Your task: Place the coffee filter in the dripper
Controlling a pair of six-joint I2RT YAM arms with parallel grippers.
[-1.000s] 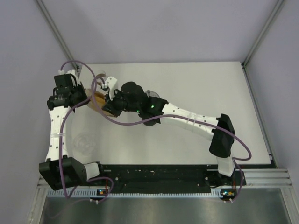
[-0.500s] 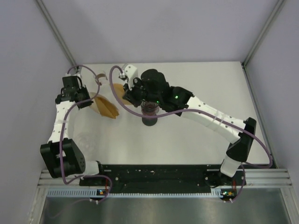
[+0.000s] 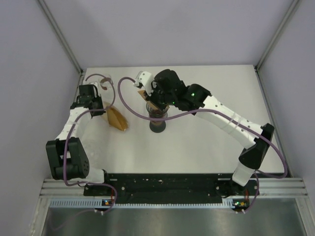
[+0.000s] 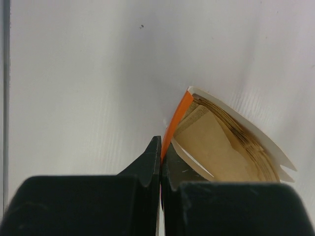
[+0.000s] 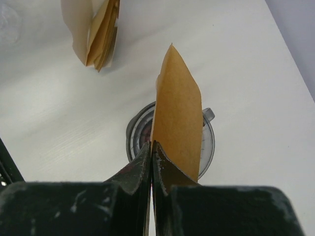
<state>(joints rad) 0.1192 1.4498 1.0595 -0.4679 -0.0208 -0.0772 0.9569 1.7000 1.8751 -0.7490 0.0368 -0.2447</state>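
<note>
A single coffee filter (image 5: 178,108) is pinched edge-on between the clenched fingers of the right gripper (image 5: 151,147) and held over the clear dripper (image 5: 207,142), at the centre of the top view. At centre left, an orange-edged pack of filters (image 4: 216,147) is clamped by the left gripper (image 4: 161,150). Whether the pack touches the white table (image 4: 74,73) cannot be told.

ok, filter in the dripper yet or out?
Out. The filter is flat, pinched in the right gripper and held over the dripper, whose rim shows behind it; not seated.
</note>
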